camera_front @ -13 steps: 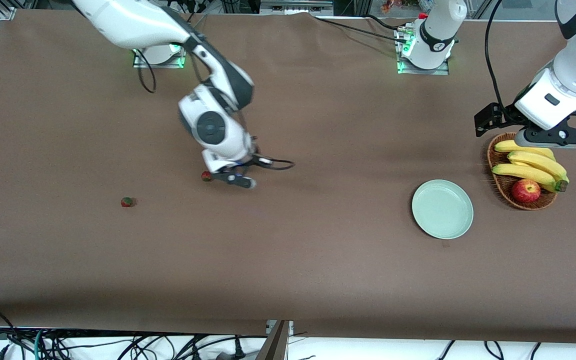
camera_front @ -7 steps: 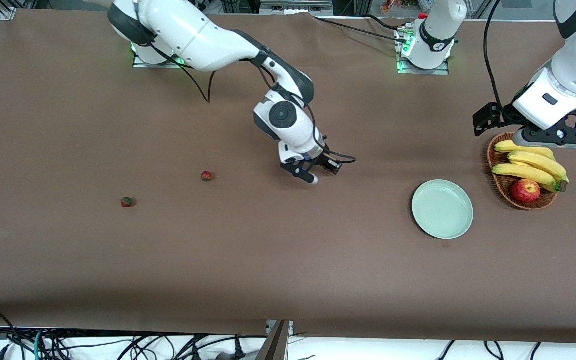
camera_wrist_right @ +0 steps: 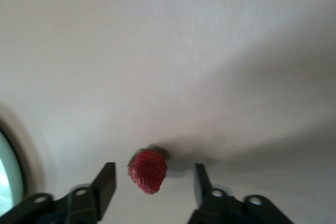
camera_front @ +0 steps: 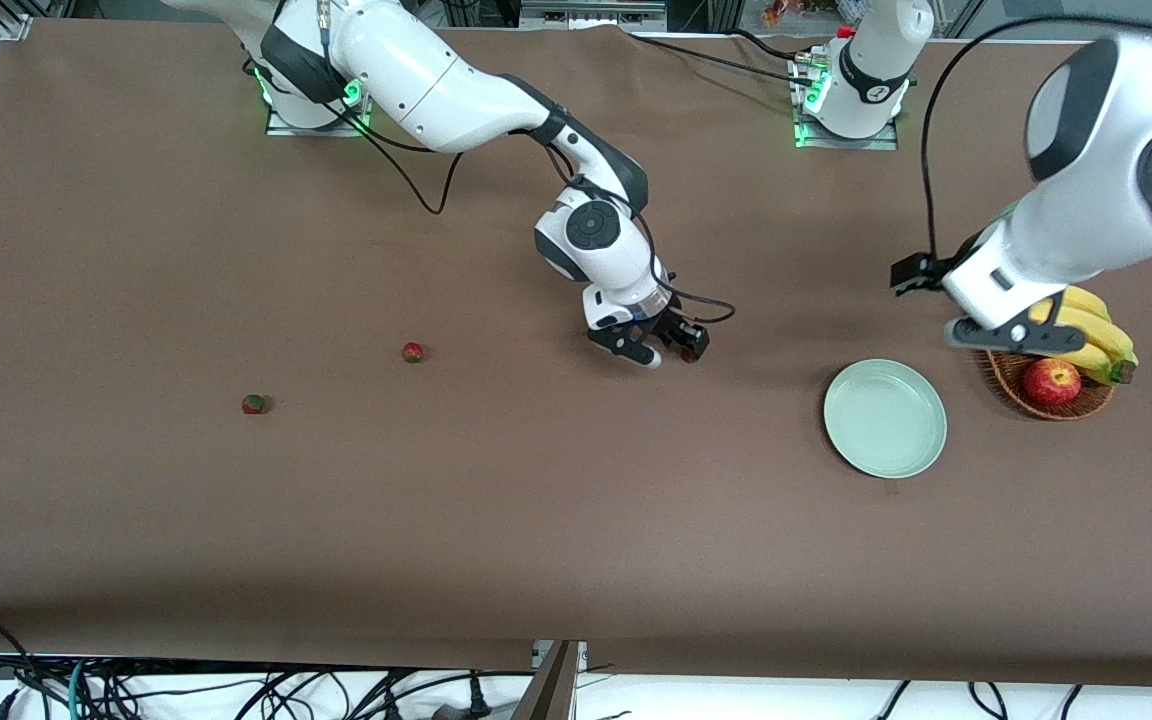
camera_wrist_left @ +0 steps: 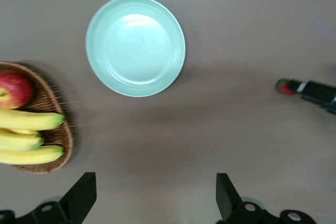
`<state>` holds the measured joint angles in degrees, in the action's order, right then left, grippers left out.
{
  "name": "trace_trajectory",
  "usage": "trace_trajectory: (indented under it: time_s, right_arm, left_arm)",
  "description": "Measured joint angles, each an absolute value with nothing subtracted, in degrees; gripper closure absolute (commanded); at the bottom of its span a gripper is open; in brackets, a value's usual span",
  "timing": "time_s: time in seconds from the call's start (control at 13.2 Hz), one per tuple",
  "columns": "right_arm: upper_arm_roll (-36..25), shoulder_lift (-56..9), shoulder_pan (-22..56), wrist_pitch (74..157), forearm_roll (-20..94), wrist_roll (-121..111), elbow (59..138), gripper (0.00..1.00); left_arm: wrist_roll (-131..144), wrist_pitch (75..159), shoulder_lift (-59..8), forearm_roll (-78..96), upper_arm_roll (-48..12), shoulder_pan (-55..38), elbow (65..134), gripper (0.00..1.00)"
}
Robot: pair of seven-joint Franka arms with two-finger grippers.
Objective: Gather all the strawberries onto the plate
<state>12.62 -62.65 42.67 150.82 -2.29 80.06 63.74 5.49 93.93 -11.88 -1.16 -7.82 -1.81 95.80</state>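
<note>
Strawberry (camera_wrist_right: 148, 170) sits loose between the parted fingers of the right gripper (camera_front: 664, 350) mid-table, well short of plate (camera_front: 884, 417), so it may roll away; left gripper (camera_wrist_left: 152, 198) gapes empty near basket (camera_front: 1046, 395).

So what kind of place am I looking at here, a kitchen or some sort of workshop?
Most likely a robotics lab, not a kitchen: two white robot arms are bolted along a brown-covered table, loose cables hang at its edge, and the plate and fruit basket look like test props.
</note>
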Motion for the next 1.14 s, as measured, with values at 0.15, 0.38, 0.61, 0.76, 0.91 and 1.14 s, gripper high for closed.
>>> trace_trajectory:
  time_s: [0.15,0.38,0.61,0.76,0.91,1.14]
  right_arm:
    - [12.71,-59.46,38.82,143.04,-2.25,73.88,61.80,0.00]
    - [15.21,-51.76,28.47,122.48,-2.11,55.52,61.31,0.00]
    - [15.59,-47.57,20.99,108.39,-2.11,39.10,64.19,0.00]
    - [15.63,-44.99,16.85,105.51,-2.17,30.84,70.01,0.00]
    - [15.62,-41.86,13.94,105.47,-3.39,25.83,77.24,0.00]
    - [14.05,-37.57,9.48,105.59,-8.19,17.04,86.47,0.00]
  left_arm:
    - [5.48,97.97,-16.34,2.19,-7.95,-1.97,95.44,0.00]
    - [7.77,104.50,-22.47,4.21,-8.84,-5.88,95.40,0.00]
    - [16.21,110.73,-26.57,4.25,-9.12,-11.42,95.31,0.00]
    - [23.01,114.72,-29.24,4.25,-9.15,-14.33,95.29,0.00]
    - [29.59,117.65,-31.60,4.25,-9.18,-17.36,95.27,0.00]
    - [38.68,125.29,-35.50,4.25,-9.17,-22.53,95.64,0.00]
